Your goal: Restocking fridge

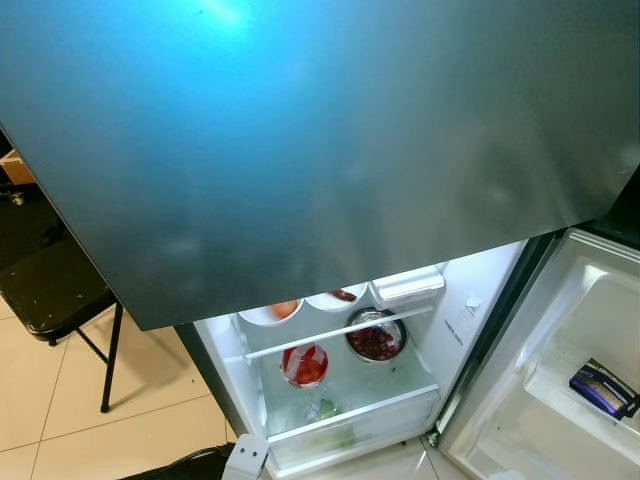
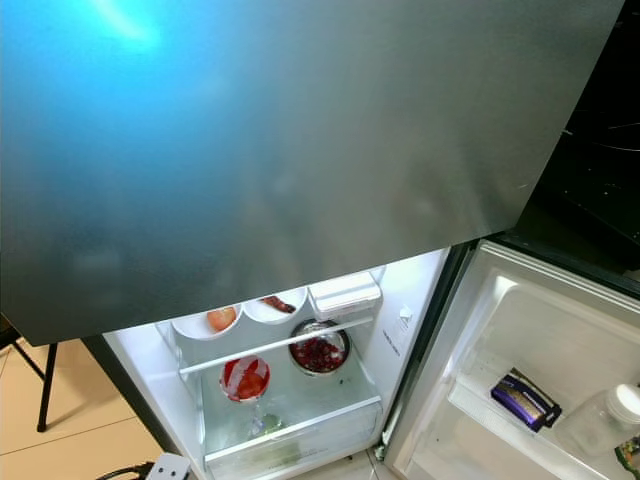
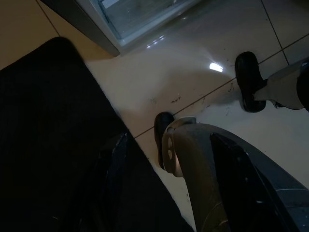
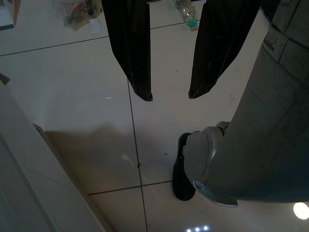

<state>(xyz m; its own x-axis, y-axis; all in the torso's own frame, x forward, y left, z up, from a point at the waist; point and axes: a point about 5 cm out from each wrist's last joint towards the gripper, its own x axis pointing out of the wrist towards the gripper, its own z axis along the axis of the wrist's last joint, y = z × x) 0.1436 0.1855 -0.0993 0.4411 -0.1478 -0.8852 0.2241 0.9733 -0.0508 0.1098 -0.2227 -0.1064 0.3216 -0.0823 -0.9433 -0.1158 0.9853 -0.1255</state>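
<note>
Two black fingers of the right gripper (image 4: 168,94) hang apart over the pale tiled floor (image 4: 72,96), holding nothing, beside the robot's own grey leg and black foot (image 4: 182,174). The left gripper (image 3: 169,193) hangs low in the shade over the same tiles; its fingers are too dark to tell whether they are apart or together. A black mat (image 3: 48,135) lies beside it, and the bottom front corner of the fridge shows beyond.

Farther off, seen from the head, the fridge (image 1: 300,150) stands with its grey freezer door shut and its lower door (image 2: 520,330) swung wide to the right. In the lit lower compartment, a clear crisper drawer (image 1: 350,420) sits at the front bottom edge with something green inside. Above it on the glass shelf stand a bowl with red contents under film (image 1: 305,364) and, to its right, a steel bowl of dark red food (image 1: 376,338). On the shelf above them are two white bowls, one with an orange fruit (image 1: 284,309), one with something dark (image 1: 342,296), and a white box (image 1: 408,286) at the right. A dark blue packet (image 2: 524,400) lies in the door shelf beside a clear jar (image 2: 605,420). A black chair (image 1: 60,290) stands left of the fridge.
</note>
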